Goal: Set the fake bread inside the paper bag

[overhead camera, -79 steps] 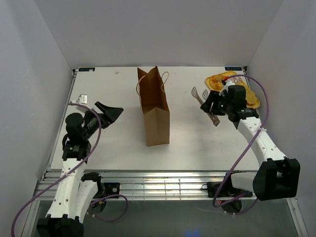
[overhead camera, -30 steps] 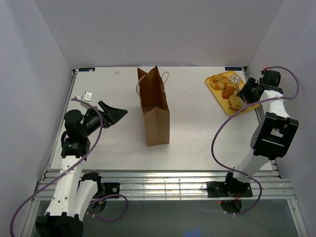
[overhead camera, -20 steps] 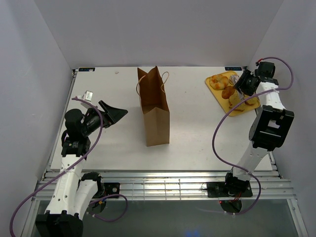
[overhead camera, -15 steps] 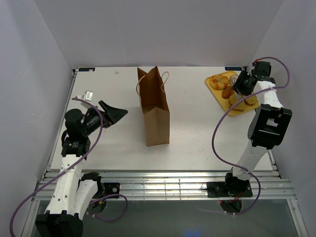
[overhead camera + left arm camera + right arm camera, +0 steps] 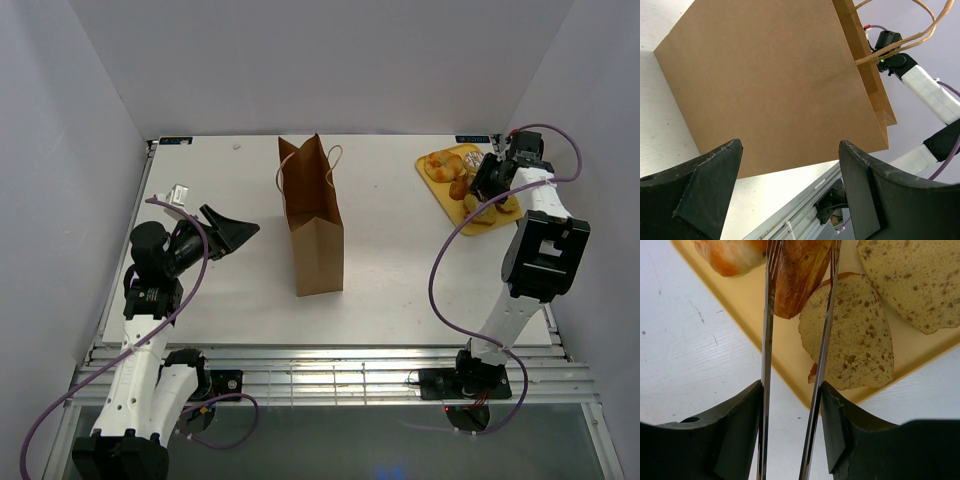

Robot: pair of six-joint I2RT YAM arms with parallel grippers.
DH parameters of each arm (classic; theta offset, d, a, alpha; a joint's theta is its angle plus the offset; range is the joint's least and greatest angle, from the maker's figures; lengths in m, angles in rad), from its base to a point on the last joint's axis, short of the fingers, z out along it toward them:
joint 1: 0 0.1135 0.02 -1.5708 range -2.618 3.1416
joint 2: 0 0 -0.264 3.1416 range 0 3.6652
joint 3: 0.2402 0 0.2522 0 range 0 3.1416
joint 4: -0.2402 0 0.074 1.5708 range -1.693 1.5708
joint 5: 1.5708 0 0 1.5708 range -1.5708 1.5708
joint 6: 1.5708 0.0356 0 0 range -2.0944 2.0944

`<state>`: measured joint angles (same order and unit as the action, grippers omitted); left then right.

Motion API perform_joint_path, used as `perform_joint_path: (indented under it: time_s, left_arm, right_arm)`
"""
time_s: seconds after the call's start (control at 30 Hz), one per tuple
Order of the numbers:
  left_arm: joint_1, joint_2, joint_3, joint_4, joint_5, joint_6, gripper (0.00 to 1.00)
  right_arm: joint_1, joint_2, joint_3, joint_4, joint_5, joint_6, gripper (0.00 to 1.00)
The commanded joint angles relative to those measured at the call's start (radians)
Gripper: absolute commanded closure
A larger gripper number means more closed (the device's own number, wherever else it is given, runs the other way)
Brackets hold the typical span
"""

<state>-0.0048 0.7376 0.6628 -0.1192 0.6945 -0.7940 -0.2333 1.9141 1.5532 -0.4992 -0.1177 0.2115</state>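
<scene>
The paper bag (image 5: 312, 215) stands upright mid-worktop (image 5: 400, 260), handles at its far end. The left gripper (image 5: 228, 228) hovers just left of it, released, jaws spread wide toward the bag's broad side. At the far right, the right gripper (image 5: 792, 410) is clenched on a pair of metal tongs (image 5: 766, 340) over the yellow tray (image 5: 755, 295) — their two arms lie either side of a golden-brown roll (image 5: 797, 275). All the fake bread sits on the tray, including two flat speckled slices (image 5: 855, 335) beside that roll.
</scene>
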Motion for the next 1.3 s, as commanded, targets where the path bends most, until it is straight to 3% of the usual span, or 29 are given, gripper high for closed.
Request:
perform_joint_path:
  time_s: [0.0,0.3,0.47,0.57,0.97,1.1,1.27]
  left_arm:
    - [0.003,-0.015,0.031,0.006,0.016,0.012,0.12]
    - [0.003,-0.023,0.027,-0.003,0.011,0.016,0.12]
    - [0.003,-0.029,0.027,-0.008,0.011,0.018,0.12]
    - [0.003,-0.035,0.027,-0.016,0.01,0.016,0.12]
    - [0.003,-0.067,0.053,-0.048,0.016,0.001,0.12]
    - [0.003,-0.069,0.084,-0.077,0.014,0.004,0.12]
    - [0.003,-0.064,0.129,-0.094,0.011,-0.002,0.12]
  right_arm:
    - [0.02,-0.012,0.019,0.008,-0.002,-0.021,0.47]
    - [0.028,0.029,0.054,-0.007,-0.014,-0.012,0.47]
    - [0.029,0.016,0.038,-0.015,0.013,-0.004,0.64]
    - [0.028,-0.016,0.033,-0.018,0.047,0.003,0.65]
    - [0.029,-0.24,-0.022,-0.039,0.044,0.031,0.69]
    - [0.048,-0.367,-0.03,-0.07,-0.052,0.04,0.69]
    - [0.159,-0.524,-0.024,-0.114,-0.144,0.071,0.69]
